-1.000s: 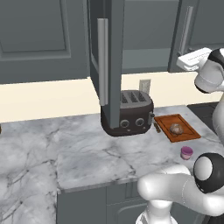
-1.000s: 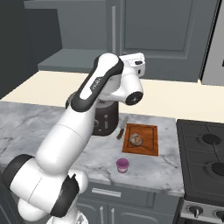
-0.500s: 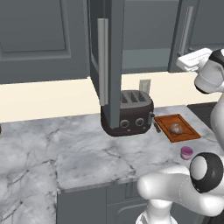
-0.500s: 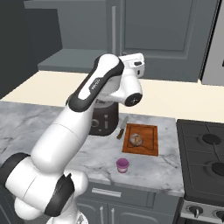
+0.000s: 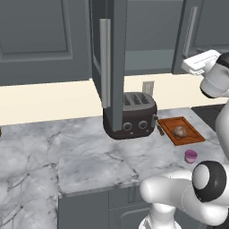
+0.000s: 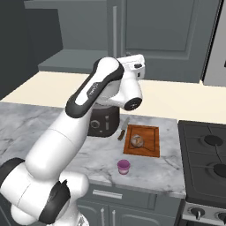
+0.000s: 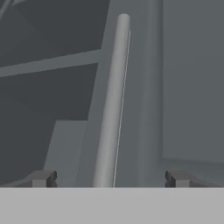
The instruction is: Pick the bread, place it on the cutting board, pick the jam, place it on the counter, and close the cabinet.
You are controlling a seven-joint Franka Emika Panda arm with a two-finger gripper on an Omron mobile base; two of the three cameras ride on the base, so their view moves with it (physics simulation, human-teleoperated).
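pincer (image 7: 109, 179) spread wide, the cabinet (image 7: 183, 87) door's pale bar handle (image 7: 113, 105) right ahead between its tips, bread (image 6: 137, 141) and jam (image 6: 124, 166) far below.

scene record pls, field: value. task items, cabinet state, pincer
bread: on the cutting board
jam: on the counter, in front of the board, apart from it
cabinet: door swung open above the toaster
door handle: pale bar, between the fingertips in the hand view, no contact visible
pincer: open, raised to cabinet height
left to do: close cabinet
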